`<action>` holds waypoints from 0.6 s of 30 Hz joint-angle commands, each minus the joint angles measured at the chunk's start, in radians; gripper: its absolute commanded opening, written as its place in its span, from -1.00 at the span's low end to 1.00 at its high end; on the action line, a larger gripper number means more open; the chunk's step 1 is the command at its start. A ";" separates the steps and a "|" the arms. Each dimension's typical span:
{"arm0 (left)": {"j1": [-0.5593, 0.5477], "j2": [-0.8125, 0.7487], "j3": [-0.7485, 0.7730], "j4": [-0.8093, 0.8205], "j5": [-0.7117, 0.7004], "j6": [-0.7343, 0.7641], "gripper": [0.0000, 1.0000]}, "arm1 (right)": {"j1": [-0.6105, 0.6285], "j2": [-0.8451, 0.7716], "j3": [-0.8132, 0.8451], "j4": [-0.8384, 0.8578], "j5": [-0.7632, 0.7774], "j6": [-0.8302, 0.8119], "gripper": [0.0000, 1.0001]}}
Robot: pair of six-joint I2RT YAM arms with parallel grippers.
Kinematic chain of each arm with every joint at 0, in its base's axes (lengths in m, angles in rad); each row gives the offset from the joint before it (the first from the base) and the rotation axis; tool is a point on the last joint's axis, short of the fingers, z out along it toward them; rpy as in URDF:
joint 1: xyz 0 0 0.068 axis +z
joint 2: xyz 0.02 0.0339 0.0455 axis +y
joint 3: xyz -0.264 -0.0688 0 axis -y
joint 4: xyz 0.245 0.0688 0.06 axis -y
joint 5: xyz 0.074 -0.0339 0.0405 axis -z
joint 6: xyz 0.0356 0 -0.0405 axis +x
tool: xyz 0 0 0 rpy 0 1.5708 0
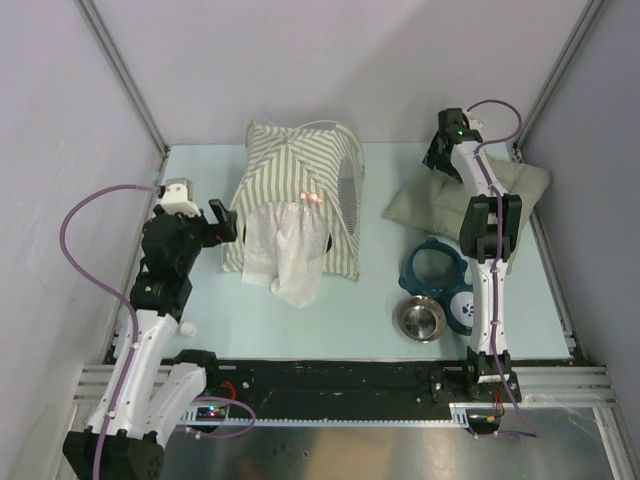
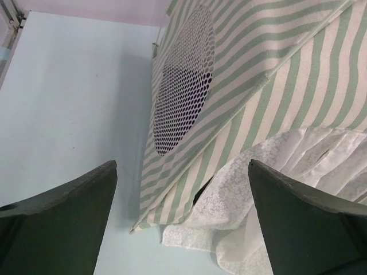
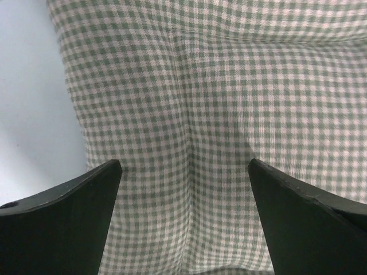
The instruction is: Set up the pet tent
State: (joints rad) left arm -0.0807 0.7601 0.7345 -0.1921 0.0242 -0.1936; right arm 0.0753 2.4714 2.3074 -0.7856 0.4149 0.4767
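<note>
Two arms reach out over the pale blue table [image 1: 200, 300], and we take them from 9 o'clock across to 3 o'clock as the top view shows them.

At 9 o'clock of the tent, the left gripper [image 1: 222, 222] hangs just beside its striped wall. Its dark fingers are spread wide with nothing between them, and its wrist view shows bare table and fabric in the gap.

The olive-and-white striped fabric pet tent [image 1: 300, 190] sits mid-table toward 12 o'clock and looks raised rather than flat. A sheer white lacy flap [image 1: 290, 250] spills from its 6 o'clock side onto the table. A small pink-red mark [image 1: 310, 196] sits near its middle. A round grey mesh window [image 1: 347, 190] faces 3 o'clock, and the left wrist view shows a second mesh panel on the near wall.

At 4 to 5 o'clock of the tent lie a teal ring-shaped stand [image 1: 432, 265], a round steel bowl [image 1: 420, 318] and a white patterned bowl [image 1: 460, 308].

At 2 o'clock, the right gripper [image 1: 440, 155] hangs over a green-and-white checked quilted square cushion [image 1: 520, 185]. Its fingers are parted and clasp nothing. We cannot tell whether they touch the cloth.
</note>
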 commanded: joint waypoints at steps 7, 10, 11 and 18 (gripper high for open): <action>0.007 -0.019 0.085 0.013 -0.064 0.009 0.99 | -0.029 0.151 0.134 -0.225 -0.345 -0.011 0.99; 0.007 -0.037 0.078 0.012 -0.067 0.019 0.99 | -0.015 0.190 0.185 -0.249 -0.369 -0.034 0.99; 0.007 -0.043 0.075 0.012 -0.068 0.022 0.99 | -0.007 0.202 0.196 -0.257 -0.378 -0.042 0.99; 0.006 -0.084 0.058 0.005 -0.084 0.037 0.99 | 0.035 0.198 0.171 -0.280 -0.370 -0.067 -0.87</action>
State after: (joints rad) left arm -0.0807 0.7036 0.7818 -0.1963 -0.0341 -0.1822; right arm 0.0471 2.6259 2.5023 -0.9470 0.1448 0.4187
